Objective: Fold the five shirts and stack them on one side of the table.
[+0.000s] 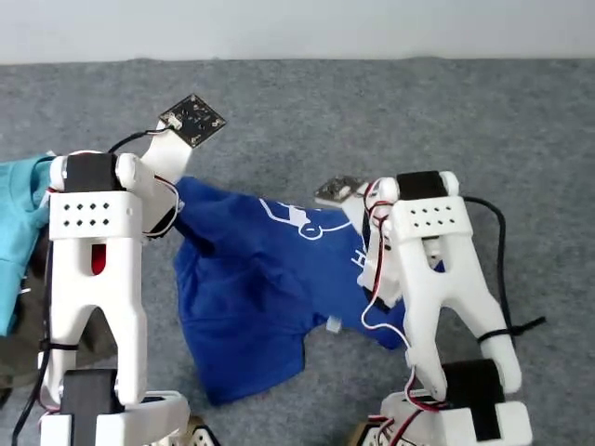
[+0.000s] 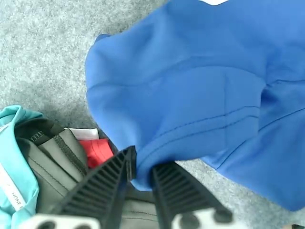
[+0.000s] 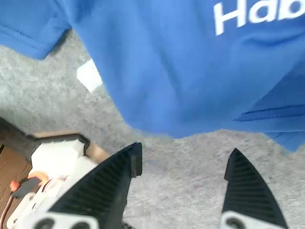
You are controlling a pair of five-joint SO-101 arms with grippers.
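A blue shirt (image 1: 251,288) with white print lies crumpled on the grey table between my two arms. My left gripper (image 2: 142,172) is shut on a fold of the blue shirt (image 2: 200,81) near its sleeve edge, holding it lifted. My right gripper (image 3: 183,162) stands open just above the table, close to the hem of the blue shirt (image 3: 171,67), with nothing between its fingers. A turquoise shirt (image 1: 19,214) lies at the table's left edge on a heap of other garments, olive (image 2: 57,162) and red (image 2: 96,150) among them.
The grey felt table (image 1: 418,121) stretches bare behind and to the right of the blue shirt. A white tag (image 3: 89,75) sticks out from the shirt. The base of an arm (image 3: 52,167) and the table's front edge lie near my right gripper.
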